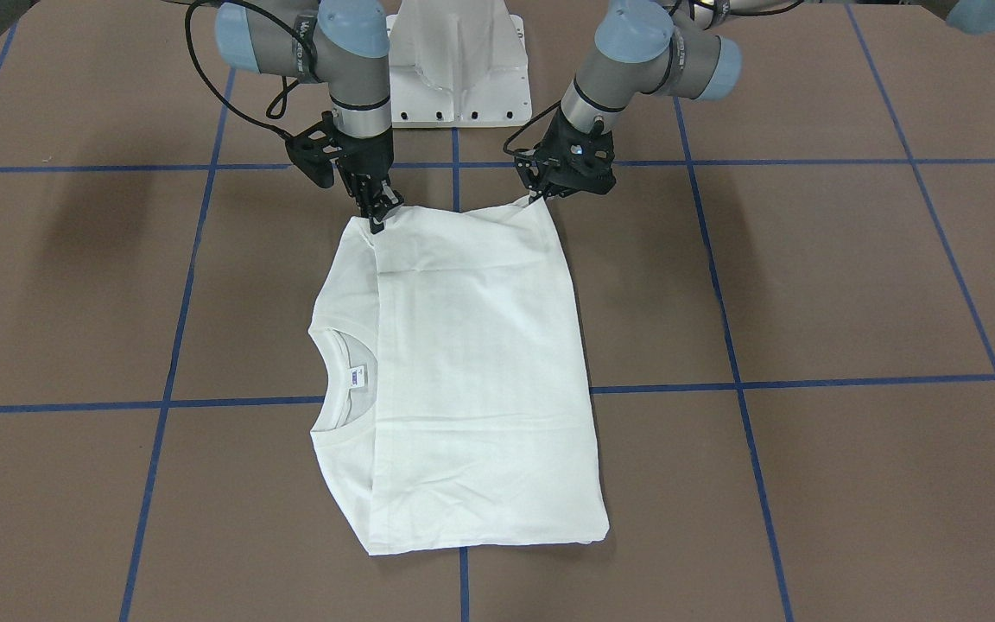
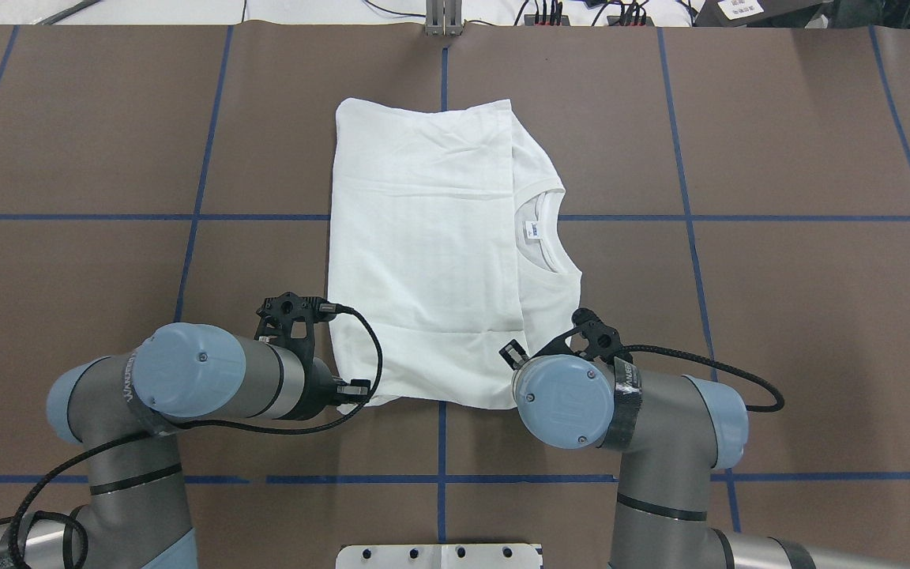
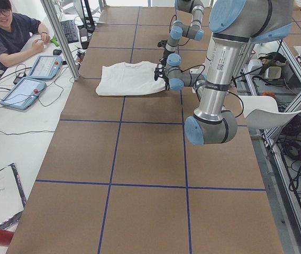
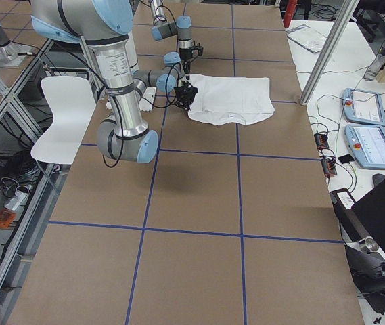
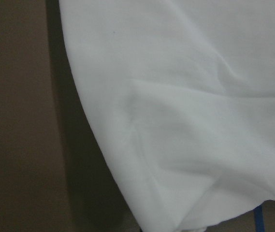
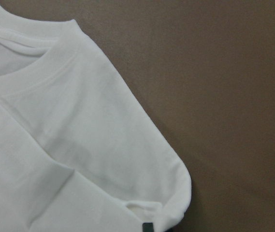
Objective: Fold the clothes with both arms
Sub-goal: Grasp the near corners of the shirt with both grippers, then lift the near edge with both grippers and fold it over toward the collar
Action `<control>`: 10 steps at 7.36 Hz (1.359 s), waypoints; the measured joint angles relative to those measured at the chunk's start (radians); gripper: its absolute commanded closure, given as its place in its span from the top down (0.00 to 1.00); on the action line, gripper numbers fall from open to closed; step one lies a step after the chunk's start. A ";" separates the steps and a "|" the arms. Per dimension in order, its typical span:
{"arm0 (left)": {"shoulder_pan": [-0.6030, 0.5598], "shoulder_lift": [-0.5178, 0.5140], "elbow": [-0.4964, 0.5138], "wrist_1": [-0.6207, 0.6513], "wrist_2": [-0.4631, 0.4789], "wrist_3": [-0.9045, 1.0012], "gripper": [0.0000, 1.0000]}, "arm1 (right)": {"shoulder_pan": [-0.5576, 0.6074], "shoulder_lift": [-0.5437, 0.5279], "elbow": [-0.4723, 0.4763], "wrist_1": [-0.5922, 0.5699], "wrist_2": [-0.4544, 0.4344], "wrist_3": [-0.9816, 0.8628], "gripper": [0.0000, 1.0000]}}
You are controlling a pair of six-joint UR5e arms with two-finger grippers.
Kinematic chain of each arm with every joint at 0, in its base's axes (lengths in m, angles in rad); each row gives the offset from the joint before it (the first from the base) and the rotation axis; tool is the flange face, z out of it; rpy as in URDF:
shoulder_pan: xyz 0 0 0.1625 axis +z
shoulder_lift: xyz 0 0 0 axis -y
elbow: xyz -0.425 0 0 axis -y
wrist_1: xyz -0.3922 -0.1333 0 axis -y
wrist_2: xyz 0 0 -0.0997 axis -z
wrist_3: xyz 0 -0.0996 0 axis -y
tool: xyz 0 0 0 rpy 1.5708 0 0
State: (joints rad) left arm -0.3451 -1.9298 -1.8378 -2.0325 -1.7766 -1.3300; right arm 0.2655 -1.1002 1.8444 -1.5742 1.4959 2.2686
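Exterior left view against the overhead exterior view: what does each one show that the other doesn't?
Only exterior left shows a seated person and two blue-edged tablets on a white side desk. Only overhead shows the shirt's small collar label. Both show the white folded T-shirt on the brown table and the silver-grey left arm and right arm.

Illumination is bright, even and diffuse, coming from above. In the front-facing view the right arm [image 1: 351,78] and the left arm [image 1: 627,69] cast soft, blurred-edged shadows on the brown surface [image 1: 852,276], each falling to the outer side. The white T-shirt [image 1: 472,363] is close to overexposed, so its creases read only faintly. No glare shows on the matte surface. Both side views show wide-angle convergence of the blue tape lines. Both wrist views are dimmer and softly focused. In the left wrist view a dark shadow band follows the cloth edge.
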 measured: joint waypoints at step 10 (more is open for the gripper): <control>-0.020 -0.118 -0.424 0.582 -0.153 -0.013 0.00 | -0.057 0.003 0.541 -0.493 0.018 -0.098 0.00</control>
State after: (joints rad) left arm -0.3650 -2.0475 -2.2615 -1.4509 -1.9298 -1.3434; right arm 0.2083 -1.0974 2.3850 -2.0674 1.5140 2.1707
